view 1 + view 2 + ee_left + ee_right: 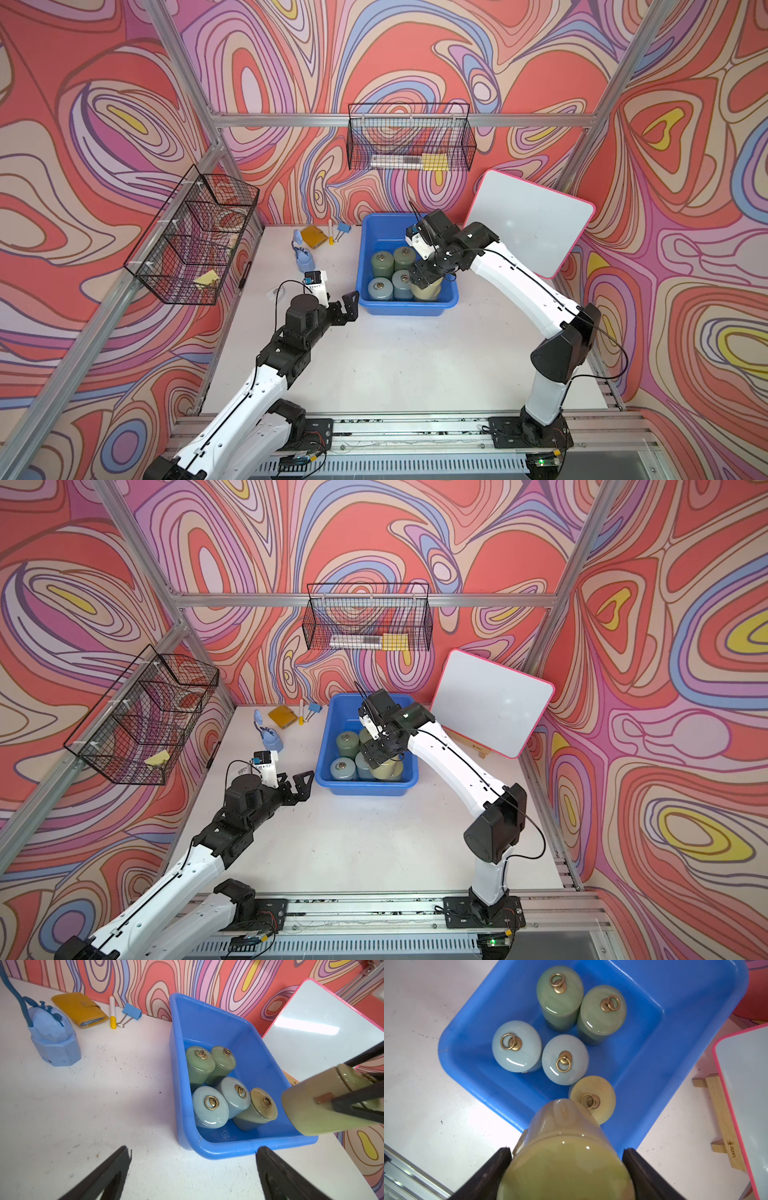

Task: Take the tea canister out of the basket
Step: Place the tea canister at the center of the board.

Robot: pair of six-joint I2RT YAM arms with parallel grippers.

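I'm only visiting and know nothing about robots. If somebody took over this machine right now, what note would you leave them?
Right hand: shut on the yellow-green tea canister, holding it tilted above the blue basket, over the corner nearest the right arm's base.
Left hand: open and empty, hovering over the table beside the basket.
In the basket: five other canisters, all upright.
Done: the canister is gripped and raised above the others.
Left: carry it clear of the rim, probably set it on the table, then let go.
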